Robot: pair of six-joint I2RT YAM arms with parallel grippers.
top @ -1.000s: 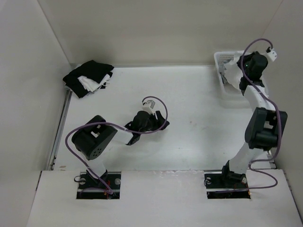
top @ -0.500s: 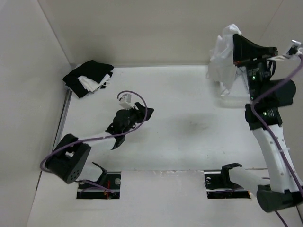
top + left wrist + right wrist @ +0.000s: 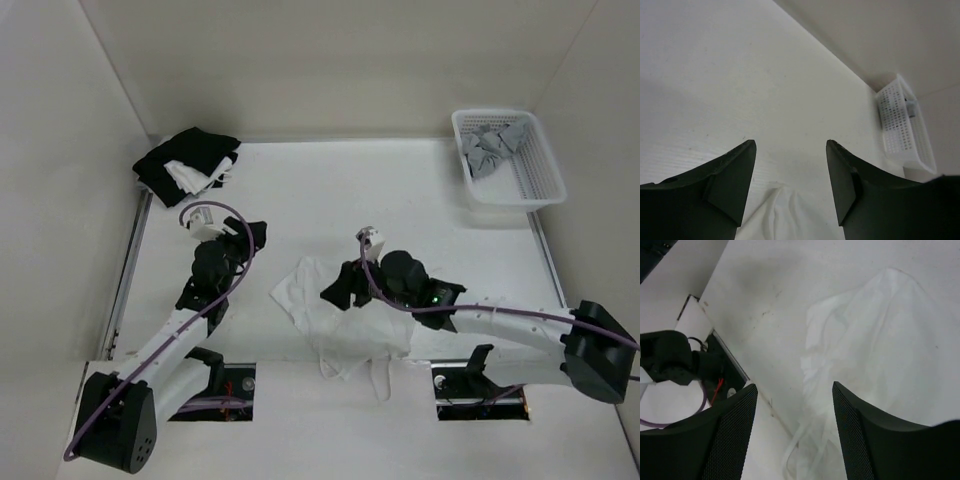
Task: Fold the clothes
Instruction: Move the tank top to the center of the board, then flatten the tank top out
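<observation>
Near-centre on the table (image 3: pixel 420 200), the camisole (image 3: pixel 350 335), aloft a moment ago, lies crumpled under the empty, wide-spread right gripper (image 3: pixel 795 390), the left gripper (image 3: pixel 790 150) likewise wide, so flattening can begin.

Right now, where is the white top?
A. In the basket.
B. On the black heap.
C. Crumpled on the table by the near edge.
C: the top lies crumpled on the table below the open right gripper; the basket holds only grey cloths.
</observation>
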